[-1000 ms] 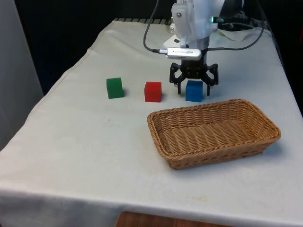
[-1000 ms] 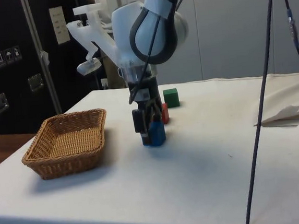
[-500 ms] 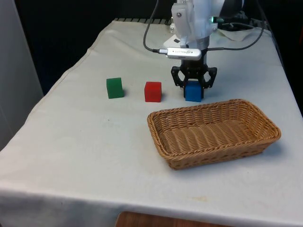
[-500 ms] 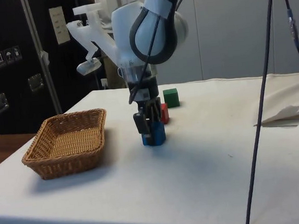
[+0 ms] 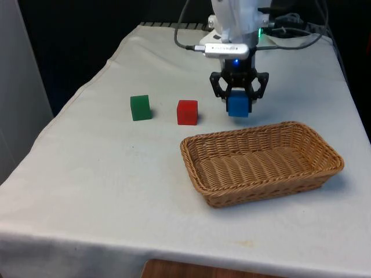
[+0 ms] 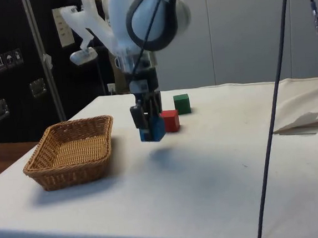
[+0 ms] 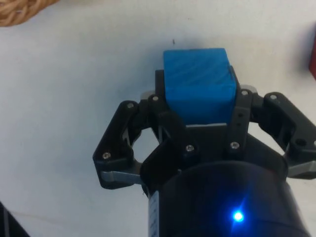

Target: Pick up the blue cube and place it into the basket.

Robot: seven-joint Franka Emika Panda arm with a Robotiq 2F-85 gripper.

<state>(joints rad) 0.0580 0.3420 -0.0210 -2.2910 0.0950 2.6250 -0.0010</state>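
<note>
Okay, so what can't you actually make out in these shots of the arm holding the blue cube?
- Front view: the blue cube's gripped sides, covered by the gripper.
- Side view: the basket's floor, partly hidden by its near wall.
- Wrist view: the basket and red cube, both cut off by the picture's edges.
- Front view: the green cube's far face, turned away from the camera.

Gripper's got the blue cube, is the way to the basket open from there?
Probably yes. The gripper holds the blue cube clear of the cloth, the basket is open-topped, and the red cube sits on the other side.
</note>
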